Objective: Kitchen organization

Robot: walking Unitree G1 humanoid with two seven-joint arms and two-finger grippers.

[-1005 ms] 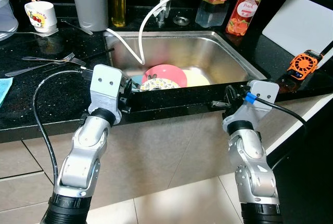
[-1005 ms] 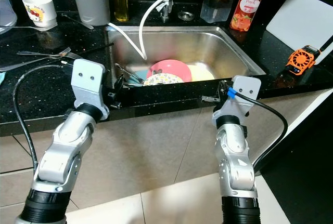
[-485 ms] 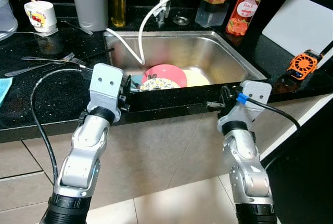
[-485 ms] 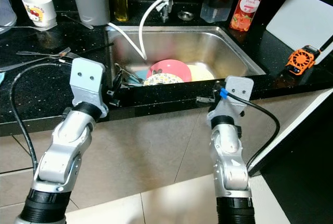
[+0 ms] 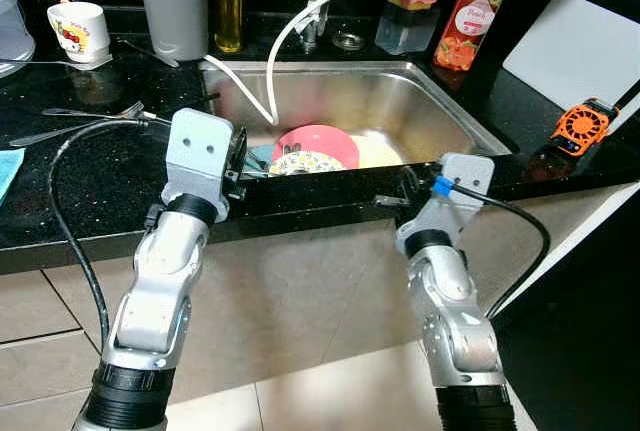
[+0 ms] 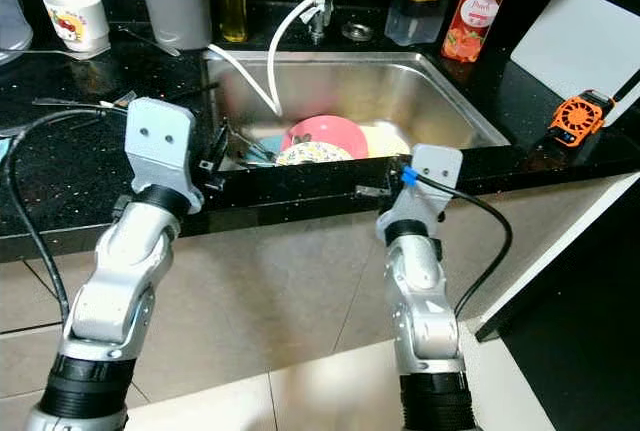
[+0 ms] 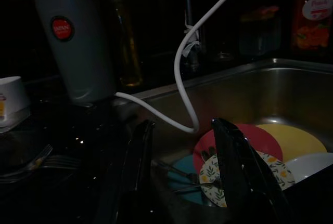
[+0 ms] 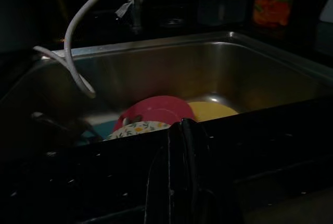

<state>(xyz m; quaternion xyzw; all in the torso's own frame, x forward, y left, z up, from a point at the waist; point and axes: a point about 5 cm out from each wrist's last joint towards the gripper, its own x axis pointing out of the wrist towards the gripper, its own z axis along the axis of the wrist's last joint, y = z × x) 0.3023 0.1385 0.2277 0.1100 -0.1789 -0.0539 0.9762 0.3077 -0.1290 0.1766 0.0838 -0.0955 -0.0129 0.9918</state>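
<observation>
Two pincers at the sink [image 5: 455,116] front: left pincer [image 7: 182,172] apart, right pincer [image 8: 182,146] together, both pointing sinkward.

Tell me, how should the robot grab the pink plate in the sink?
Probably by its raised back rim. The pink plate lies tilted in the sink, with its near edge tucked under the flowery plate, so only the far and upper rim is free. The open left gripper is nearest; coming from above over the sink's front edge, it could pinch that rim.
</observation>
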